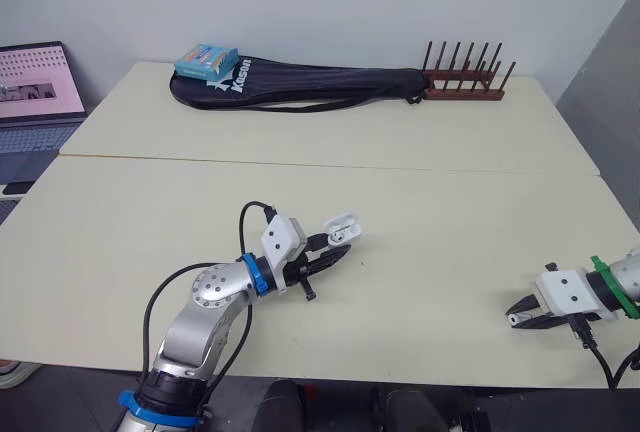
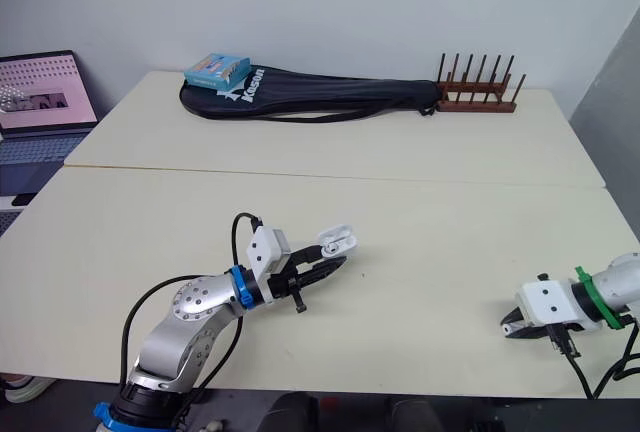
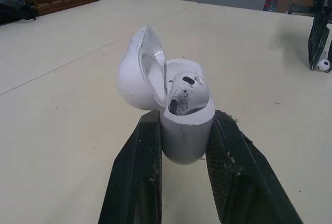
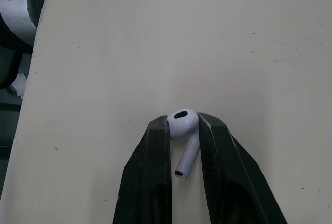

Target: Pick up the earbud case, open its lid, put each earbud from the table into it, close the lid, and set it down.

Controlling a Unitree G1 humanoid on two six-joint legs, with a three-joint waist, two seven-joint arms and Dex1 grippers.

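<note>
My left gripper (image 1: pixel 335 250) is shut on the white earbud case (image 3: pixel 184 117), held just above the near table's middle. The case's lid (image 3: pixel 137 71) stands open, and one earbud (image 3: pixel 185 93) sits in it. At the table's near right edge, my right gripper (image 4: pixel 182 125) is shut on the second white earbud (image 4: pixel 182 130), its stem lying between the two black fingers close over the tabletop. The left wrist view also catches the right gripper (image 3: pixel 317 53) with the earbud (image 3: pixel 323 65) at its tips.
A black racket bag (image 1: pixel 300 84) lies along the far table with a blue box (image 1: pixel 206 59) on its left end. A brown wooden peg rack (image 1: pixel 465 80) stands to its right. A laptop (image 1: pixel 36 87) sits off the table's left side.
</note>
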